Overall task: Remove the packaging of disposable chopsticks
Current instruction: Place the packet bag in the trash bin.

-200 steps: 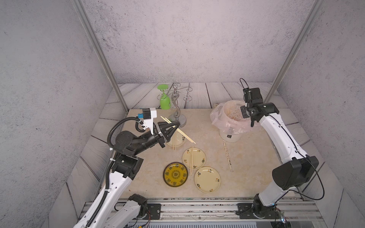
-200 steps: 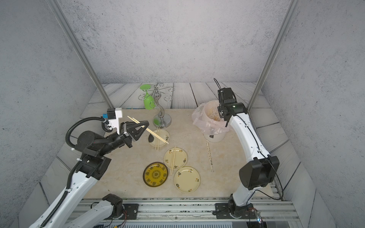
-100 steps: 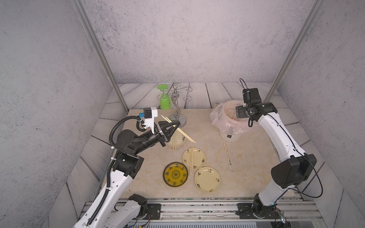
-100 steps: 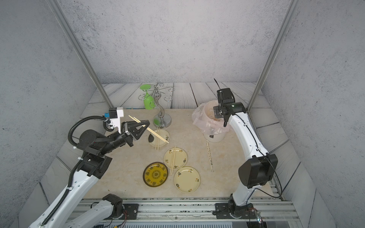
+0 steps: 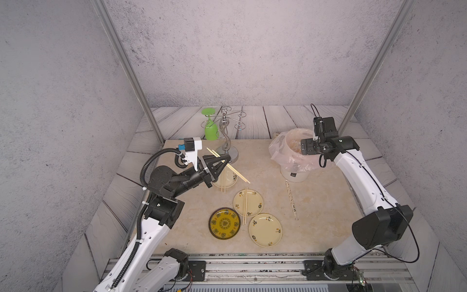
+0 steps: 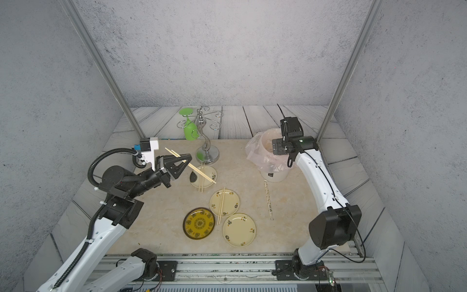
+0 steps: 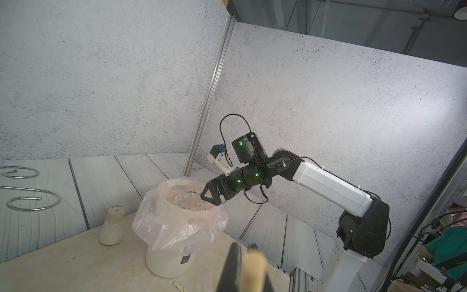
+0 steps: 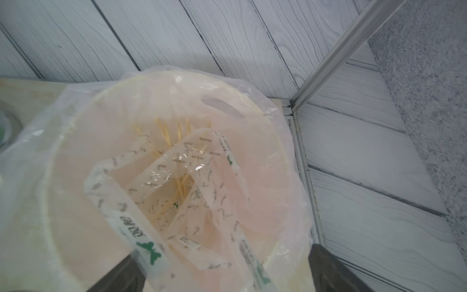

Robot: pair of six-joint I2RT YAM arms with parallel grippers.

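My left gripper (image 5: 226,161) (image 6: 187,159) hangs above the far plate (image 5: 231,182), shut on a bare pair of disposable chopsticks (image 5: 240,175) (image 6: 202,174) that cross it at a slant. In the left wrist view those sticks (image 7: 254,268) are a pale blur between the fingertips. My right gripper (image 5: 304,148) (image 8: 225,271) is open, jaws wide apart, over the bagged bin (image 5: 293,174). Several empty packaging sleeves (image 8: 192,161) lie inside the bin; one (image 8: 144,242) rests against a finger. A wrapped pair (image 5: 291,199) (image 6: 268,199) lies on the table.
Bare chopstick pairs lie on the far plate (image 6: 201,185) and on the middle cream plate (image 5: 254,206). A bare cream plate (image 5: 265,229) and a yellow patterned plate (image 5: 224,223) sit nearer the front. A metal glass rack (image 5: 226,141) with a green glass (image 5: 211,129) stands behind.
My right gripper has turned a little over the bin and opened wide. The left arm has stayed almost still with the chopsticks in its grip.
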